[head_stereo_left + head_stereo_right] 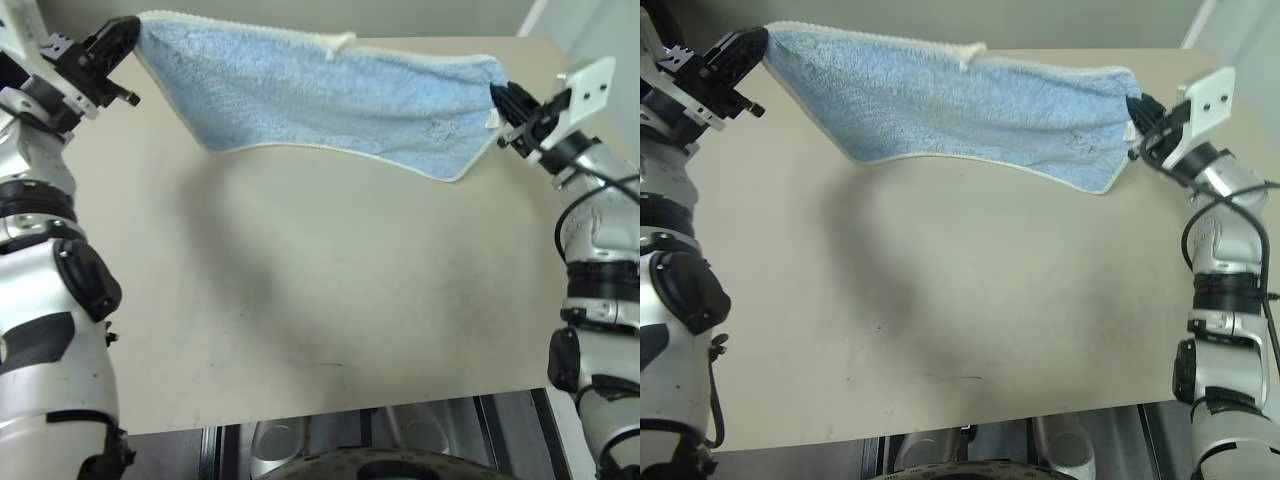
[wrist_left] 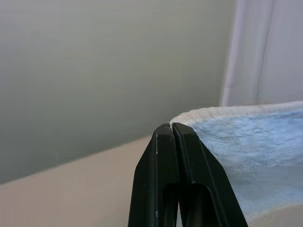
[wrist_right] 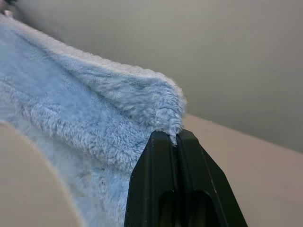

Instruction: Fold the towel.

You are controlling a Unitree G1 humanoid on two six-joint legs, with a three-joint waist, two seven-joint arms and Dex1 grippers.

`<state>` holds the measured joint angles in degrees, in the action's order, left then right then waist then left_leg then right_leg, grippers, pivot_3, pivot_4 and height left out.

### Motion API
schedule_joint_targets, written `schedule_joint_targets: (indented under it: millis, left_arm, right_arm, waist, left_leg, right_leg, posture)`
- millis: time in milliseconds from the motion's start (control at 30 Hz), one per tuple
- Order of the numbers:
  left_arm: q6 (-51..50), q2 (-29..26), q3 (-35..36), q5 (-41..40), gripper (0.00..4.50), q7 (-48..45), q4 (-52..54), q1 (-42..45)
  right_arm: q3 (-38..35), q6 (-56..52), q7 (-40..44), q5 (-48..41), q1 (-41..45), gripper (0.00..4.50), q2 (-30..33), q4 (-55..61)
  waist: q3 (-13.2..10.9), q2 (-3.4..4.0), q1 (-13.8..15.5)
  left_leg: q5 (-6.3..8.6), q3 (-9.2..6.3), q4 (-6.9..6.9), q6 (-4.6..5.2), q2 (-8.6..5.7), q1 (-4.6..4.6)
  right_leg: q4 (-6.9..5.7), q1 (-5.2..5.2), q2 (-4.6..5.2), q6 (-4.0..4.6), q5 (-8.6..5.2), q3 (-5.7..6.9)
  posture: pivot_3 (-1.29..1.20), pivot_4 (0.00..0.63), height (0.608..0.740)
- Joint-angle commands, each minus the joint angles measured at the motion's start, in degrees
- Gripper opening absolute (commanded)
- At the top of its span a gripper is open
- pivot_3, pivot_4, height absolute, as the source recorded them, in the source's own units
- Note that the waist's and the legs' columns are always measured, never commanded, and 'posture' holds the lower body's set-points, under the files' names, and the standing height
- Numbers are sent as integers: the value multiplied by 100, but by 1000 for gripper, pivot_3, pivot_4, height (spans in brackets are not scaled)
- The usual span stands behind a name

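**Now the towel hangs in the air between two grippers**

Up high over the table [image 1: 330, 300], the towel [image 1: 320, 100] is stretched out like a little flag. From the left eye, the left gripper [image 1: 128, 38] pinches one top corner of the towel, and the right gripper [image 1: 500, 105] pinches the other top corner. The towel does not seem to touch the table; its soft shadow lies on the table below it. A small white loop tag [image 1: 343, 42] sticks up from the towel's top edge, about halfway between the two corners.

From the right eye, it is the same: the towel hangs over the far half of the table, a bit higher at the left gripper's end.

From the left wrist, the two black fingers [image 2: 163, 175] are squeezed tight together, with the towel's white edge [image 2: 227, 112] caught at their tips.

From the right wrist, the black fingers [image 3: 154, 184] are also clamped tight, biting a fluffy blue corner.

I think the towel is lifted and spread, ready for a fold. Next, both grippers probably need to lower it so the bottom edge lands on the table first, then lay the top edge over it, keeping both corners even.
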<state>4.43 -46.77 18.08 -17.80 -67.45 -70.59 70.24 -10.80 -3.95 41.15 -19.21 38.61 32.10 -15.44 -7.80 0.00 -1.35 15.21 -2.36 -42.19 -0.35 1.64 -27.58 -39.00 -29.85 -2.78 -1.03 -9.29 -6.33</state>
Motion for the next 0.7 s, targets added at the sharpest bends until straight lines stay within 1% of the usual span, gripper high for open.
schedule_joint_targets:
  millis: [33, 67, 200, 300, 367, 433, 500, 600, 700]
  left_arm:
    - [-606, -347, -85, -17, 53, -1013, 308, -214]
    - [-703, -375, -86, -35, 53, -1092, 343, -244]
    - [-1026, -858, -259, 81, 53, -1834, 715, -1066]
    - [-1300, -1071, -248, -18, 53, -2125, 1167, -1687]
    - [-1522, -1217, -203, -114, 53, -2297, 1567, -2187]
    - [-1734, -1365, -138, -190, 53, -2352, 1903, -2643]
    - [-1836, -1538, -116, -196, 53, -2348, 2074, -3097]
    - [-1927, -1804, -136, -174, 53, -2386, 2262, -3674]
    - [-2030, -1947, -155, -197, 53, -2392, 2441, -3981]
  right_arm:
    - [-380, 130, 511, -737, -592, 0, 50, 1225]
    - [-396, 89, 525, -810, -683, 0, 54, 1341]
    - [-472, -478, 732, -1491, -1764, 0, 120, 2539]
    - [-516, -678, 786, -1671, -2341, 0, 209, 2991]
    - [-568, -758, 879, -1745, -2743, 0, 294, 3219]
    - [-634, -782, 983, -1786, -3116, 0, 375, 3387]
    - [-719, -872, 977, -1865, -3445, 0, 425, 3557]
    - [-777, -833, 1174, -1837, -4044, 0, 540, 3791]
    - [-732, -759, 1414, -1757, -4646, 0, 633, 4010]
  waist:
    - [0, -1, -9]
    - [0, -1, -14]
    - [2, -5, -25]
    - [0, -9, -27]
    - [0, -9, -26]
    - [0, -16, -26]
    - [1, -20, -25]
    - [3, -22, -24]
    - [8, -30, 21]
  left_leg:
    - [0, 5, 0, 0, -1, -4]
    - [1, 4, -2, -1, 0, -5]
    - [6, 0, -24, 10, 1, 6]
    - [30, 2, -25, 55, 1, 55]
    - [26, 2, -26, 63, 0, 86]
    - [30, 2, -24, 70, 0, 138]
    - [43, -1, -18, 76, 0, 176]
    - [45, -1, -17, 73, -1, 193]
    - [46, -7, -15, 70, -1, 193]
  right_leg:
    - [1, -5, 0, -1, 0, 1]
    - [1, -3, 0, -2, 0, -2]
    - [2, 19, 0, -13, 12, 0]
    - [2, 70, -1, -11, 12, -1]
    - [5, 106, -1, -7, 13, -1]
    - [6, 152, -1, 51, -17, -1]
    - [4, 186, -1, 60, -21, 0]
    - [-2, 196, -2, 68, -19, -1]
    - [-3, 194, -2, 76, -15, 1]
  posture:
    - [0, 150, 703]
    - [0, 150, 703]
    - [0, 150, 703]
    - [0, 150, 703]
    - [0, 150, 703]
    - [0, 150, 703]
    - [0, 150, 703]
    - [0, 150, 703]
    - [0, 150, 703]
